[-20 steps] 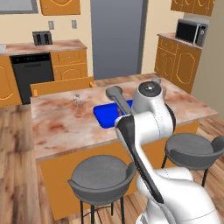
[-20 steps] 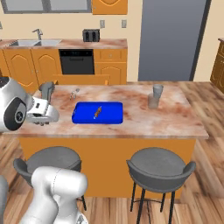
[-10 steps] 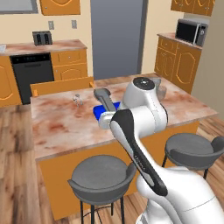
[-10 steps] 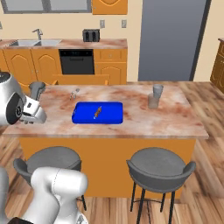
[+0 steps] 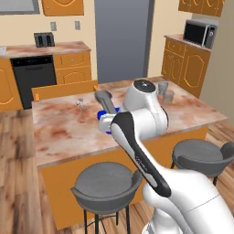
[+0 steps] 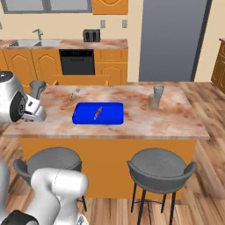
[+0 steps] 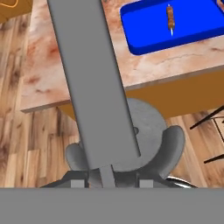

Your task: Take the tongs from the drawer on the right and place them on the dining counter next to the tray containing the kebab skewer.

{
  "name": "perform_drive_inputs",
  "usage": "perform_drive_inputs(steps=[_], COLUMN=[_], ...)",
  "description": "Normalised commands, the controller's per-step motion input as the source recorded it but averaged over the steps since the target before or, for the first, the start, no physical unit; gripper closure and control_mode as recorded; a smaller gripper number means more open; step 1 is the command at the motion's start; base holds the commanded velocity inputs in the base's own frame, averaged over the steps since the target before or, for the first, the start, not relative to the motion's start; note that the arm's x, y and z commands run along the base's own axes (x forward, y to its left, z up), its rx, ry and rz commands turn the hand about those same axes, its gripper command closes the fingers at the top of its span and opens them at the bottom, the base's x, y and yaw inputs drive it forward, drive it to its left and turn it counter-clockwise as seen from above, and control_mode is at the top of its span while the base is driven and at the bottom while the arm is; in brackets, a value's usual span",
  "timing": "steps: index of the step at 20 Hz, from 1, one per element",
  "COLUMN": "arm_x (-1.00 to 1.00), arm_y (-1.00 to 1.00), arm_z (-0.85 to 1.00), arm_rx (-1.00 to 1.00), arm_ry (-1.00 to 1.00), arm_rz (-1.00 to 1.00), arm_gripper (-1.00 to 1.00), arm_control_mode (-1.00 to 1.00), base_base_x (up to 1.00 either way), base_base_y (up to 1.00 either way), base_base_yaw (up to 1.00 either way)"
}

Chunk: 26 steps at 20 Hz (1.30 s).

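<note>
My gripper (image 7: 107, 175) is shut on the long dull-grey tongs (image 7: 89, 78), which run up the middle of the hand view. They sit over the front edge of the dining counter (image 7: 43, 65) and a stool, well left of the blue tray (image 7: 192, 33) with the kebab skewer (image 7: 169, 17) in it. In the right base view the tongs (image 6: 37, 88) stick up from the gripper (image 6: 33, 109) at the left end of the counter (image 6: 145, 121), apart from the tray (image 6: 110, 116) and skewer (image 6: 98, 112). My arm hides most of the tray (image 5: 109, 131) behind the tongs (image 5: 104, 99). The drawer (image 6: 81, 80) stands pulled out behind the island.
A small shiny utensil (image 6: 74, 93) lies on the counter behind the tray, and grey cups (image 6: 156, 96) stand at its right. Two grey stools (image 6: 160, 169) (image 6: 52, 160) stand along the front edge. A black appliance front (image 5: 29, 75) is at the back.
My arm has swung the tongs leftward along the counter, away from the tray, with a smaller shift in the last half second. The tray and skewer have not moved.
</note>
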Motion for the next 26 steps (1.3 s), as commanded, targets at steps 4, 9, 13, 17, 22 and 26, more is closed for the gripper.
perform_drive_inputs(steps=[4,9,13,17,22,26], arm_x=[0.57,0.66,0.68,0.63,0.62,0.6], arm_y=[0.37,0.27,0.02,0.0,0.15,0.27], arm_z=[-0.19,-0.31,-0.3,-0.25,-0.26,-0.31], arm_rx=[0.0,0.0,-0.01,0.0,0.0,-0.02], arm_ry=[0.0,0.0,0.03,0.03,0.03,0.01], arm_rz=[0.0,0.0,0.0,0.0,0.0,0.0], arm_gripper=[1.0,1.0,1.0,1.0,1.0,1.0], arm_control_mode=[-1.0,-1.0,-1.0,-1.0,-1.0,-1.0], base_base_x=[0.0,0.0,0.0,0.0,0.0,0.0], base_base_y=[0.0,0.0,0.0,0.0,0.0,0.0], base_base_yaw=[0.0,0.0,0.0,0.0,0.0,0.0])
